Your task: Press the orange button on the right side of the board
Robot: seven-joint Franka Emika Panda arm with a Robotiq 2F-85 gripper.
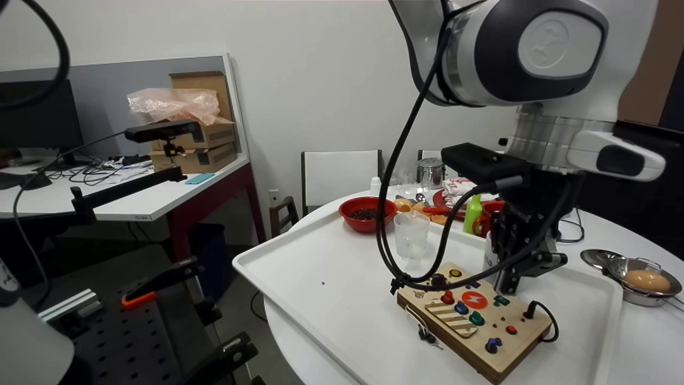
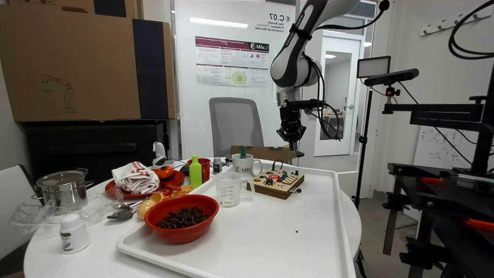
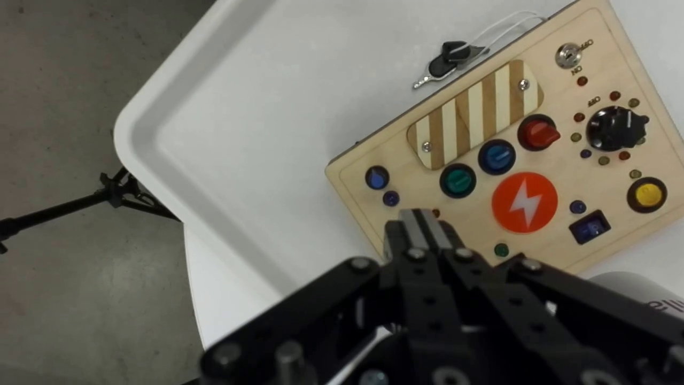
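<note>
The board [image 1: 521, 350] is a light-wood panel with coloured buttons and knobs, lying on the white tray; it also shows in an exterior view [image 2: 276, 190] and in the wrist view [image 3: 556, 238]. A small orange-red button [image 1: 511, 330] is on its right part in an exterior view; in the wrist view my fingers hide it. A large orange disc with a white bolt [image 3: 525, 202] is near the board's middle. My gripper [image 3: 421, 214] is shut and empty, pointing down. In an exterior view its fingertips [image 2: 293, 147] are well above the board, apart from it.
A white mug [image 2: 241, 170] stands right behind the board. A clear measuring cup [image 2: 227, 189] and a red bowl of dark beans [image 2: 181, 227] are on the tray [image 2: 342, 216]. A black cable [image 1: 556, 326] loops from the board. Keys [image 3: 443, 64] lie at its edge.
</note>
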